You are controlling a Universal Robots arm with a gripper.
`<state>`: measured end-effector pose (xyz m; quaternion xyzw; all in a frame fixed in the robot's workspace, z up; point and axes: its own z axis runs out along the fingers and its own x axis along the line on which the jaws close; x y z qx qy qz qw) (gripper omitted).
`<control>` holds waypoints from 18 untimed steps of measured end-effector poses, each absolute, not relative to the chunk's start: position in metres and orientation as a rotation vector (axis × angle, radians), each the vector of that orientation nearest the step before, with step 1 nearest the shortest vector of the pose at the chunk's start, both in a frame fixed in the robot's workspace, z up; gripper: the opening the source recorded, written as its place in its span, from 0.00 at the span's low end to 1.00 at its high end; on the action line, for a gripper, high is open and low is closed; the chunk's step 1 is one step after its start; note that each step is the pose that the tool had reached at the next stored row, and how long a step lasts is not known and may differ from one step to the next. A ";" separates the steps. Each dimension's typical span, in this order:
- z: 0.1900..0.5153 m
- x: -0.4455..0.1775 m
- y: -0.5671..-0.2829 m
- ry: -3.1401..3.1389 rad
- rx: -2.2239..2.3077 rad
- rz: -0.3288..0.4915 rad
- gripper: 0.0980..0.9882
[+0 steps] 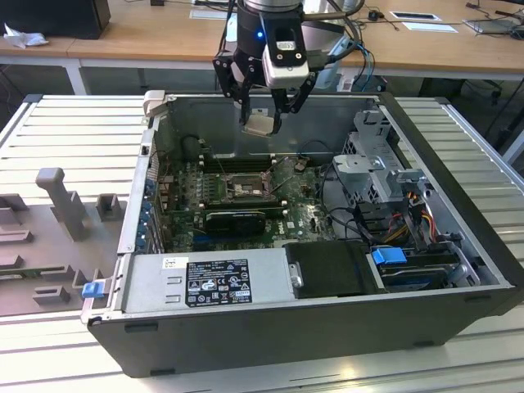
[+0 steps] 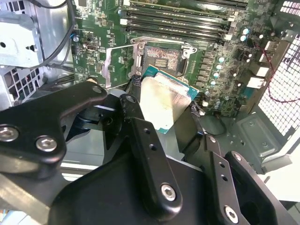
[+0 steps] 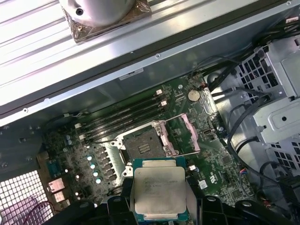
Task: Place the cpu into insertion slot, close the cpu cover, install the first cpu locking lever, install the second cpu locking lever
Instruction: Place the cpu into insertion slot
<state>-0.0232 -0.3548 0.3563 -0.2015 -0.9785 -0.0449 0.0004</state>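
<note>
- Ribbed silver metal table carried the open dark-grey computer case, with pale wooden desks far behind it.
- Your black two-fingered gripper hung over the far part of the case, clenched on the cpu, a small flat square chip with a pale silvery-beige face, pinched by two opposite edges.
- In the first wrist view the chip was well clear of the insertion slot, the small dark-rimmed square socket in the green circuit board. The socket lay bare, with nothing seated in it.
- The cpu cover, a thin metal frame plate with a square window, was swung open and lay just beside the socket.
- I judged the grip the main risk: only thin edges were held, so a jolt could have let the chip twist or drop onto the board.
- If the chip had come down tilted or turned the wrong way, its corners could have caught the socket rim and harmed the contacts.
- A path drifting sideways could have knocked the open cover or the long black memory slots next to the socket.
- Black cables ran near the board on the exterior view's right and could have snagged a finger.
</note>
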 end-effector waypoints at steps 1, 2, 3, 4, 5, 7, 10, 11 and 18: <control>0.356 -0.023 -0.355 -3.071 -0.643 -0.141 0.48; 0.356 -0.023 -0.355 -3.070 -0.653 -0.141 0.48; 0.356 -0.023 -0.355 -3.067 -0.669 -0.140 0.48; 0.356 -0.023 -0.355 -3.065 -0.680 -0.140 0.48; 0.355 -0.023 -0.355 -3.062 -0.692 -0.139 0.48; 0.355 -0.023 -0.355 -3.057 -0.724 -0.137 0.48; 0.353 -0.023 -0.355 -3.038 -0.813 -0.130 0.48; 0.353 -0.023 -0.355 -3.032 -0.839 -0.129 0.48; 0.350 -0.023 -0.355 -3.003 -0.947 -0.127 0.48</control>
